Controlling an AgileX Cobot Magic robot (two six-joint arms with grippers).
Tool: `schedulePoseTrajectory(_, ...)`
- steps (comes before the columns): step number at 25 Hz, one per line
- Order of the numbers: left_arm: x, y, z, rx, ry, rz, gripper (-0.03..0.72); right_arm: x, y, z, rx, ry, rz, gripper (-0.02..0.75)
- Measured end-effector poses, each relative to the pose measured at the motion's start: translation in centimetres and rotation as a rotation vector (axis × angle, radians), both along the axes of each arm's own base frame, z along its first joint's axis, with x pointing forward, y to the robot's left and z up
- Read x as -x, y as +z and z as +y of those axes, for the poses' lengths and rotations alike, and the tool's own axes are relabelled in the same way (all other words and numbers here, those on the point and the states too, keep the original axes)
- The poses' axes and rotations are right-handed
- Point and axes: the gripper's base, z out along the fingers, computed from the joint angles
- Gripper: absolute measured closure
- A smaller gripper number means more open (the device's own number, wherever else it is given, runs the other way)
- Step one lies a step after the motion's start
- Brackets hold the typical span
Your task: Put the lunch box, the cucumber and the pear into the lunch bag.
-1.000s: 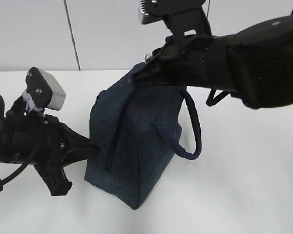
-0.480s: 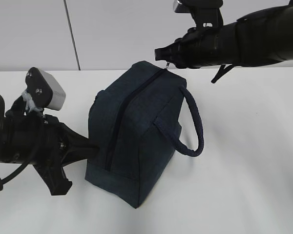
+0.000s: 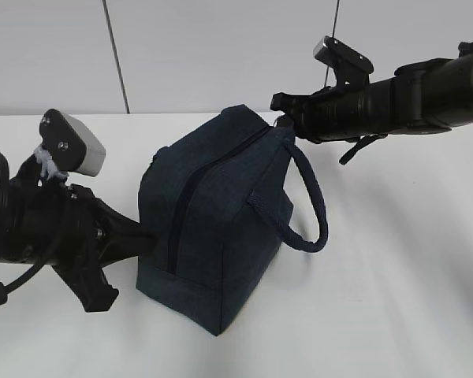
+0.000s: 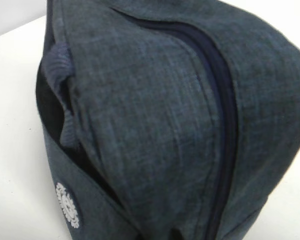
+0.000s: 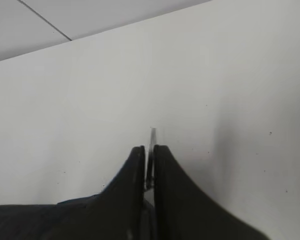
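Nearest the camera, the left gripper (image 3: 146,240) presses against the near left end of the lunch bag (image 3: 217,224); its fingertips are against the fabric, and it is clenched. The lunch bag stands upright on the desk (image 3: 394,299), about midway between the front and back edges, its dark zipper (image 3: 191,189) closed along the top and one looped handle (image 3: 307,205) hanging on its right side. Farther back, the right gripper (image 3: 282,118) is letting go of the thin metal zipper pull (image 5: 152,145) at the bag's far top end.
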Motion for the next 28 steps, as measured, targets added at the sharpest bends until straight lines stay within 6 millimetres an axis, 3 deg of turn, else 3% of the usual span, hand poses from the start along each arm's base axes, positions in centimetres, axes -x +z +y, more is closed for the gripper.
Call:
schedulePoseTrajectory(2, 0.0, 0.0, 0.0, 0.004, 0.012, 0.006, 0.647, 0.1, 0.7, -0.1, -0.017, 0.012, -0.016, 0.540)
schedulePoseTrajectory(5, 0.0, 0.3, 0.2, 0.006, 0.034, 0.000, 0.519, 0.2, 2.6, -0.8, -0.021, 0.011, -0.065, 0.311)
schedulePoseTrajectory(6, 0.0, 0.6, 0.3, 0.009, 0.050, -0.005, 0.460, 0.3, 3.5, -1.2, -0.012, 0.017, -0.093, 0.256)
schedulePoseTrajectory(8, 0.2, 1.3, 0.6, 0.010, 0.078, -0.014, 0.365, 0.7, 5.3, -1.8, 0.024, 0.034, -0.152, 0.219)
schedulePoseTrajectory(10, 0.6, 2.1, 0.9, 0.009, 0.094, -0.016, 0.312, 1.4, 7.0, -1.9, 0.071, 0.084, -0.204, 0.214)
schedulePoseTrajectory(13, 1.5, 3.2, 1.3, 0.012, 0.110, 0.004, 0.291, 3.1, 9.6, -1.8, 0.155, 0.201, -0.251, 0.235)
schedulePoseTrajectory(18, 3.0, 4.4, 2.3, -0.042, 0.150, 0.027, 0.310, 6.6, 11.8, -2.4, 0.281, 0.311, -0.100, 0.266)
schedulePoseTrajectory(25, 5.1, 6.3, 4.7, -0.087, 0.341, 0.064, 0.328, 11.5, 12.6, -5.4, 0.501, 0.233, 0.229, 0.272)
schedulePoseTrajectory(28, 6.7, 7.4, 5.8, -0.067, 0.437, 0.097, 0.328, 15.6, 14.0, -6.8, 0.548, 0.164, 0.233, 0.272)
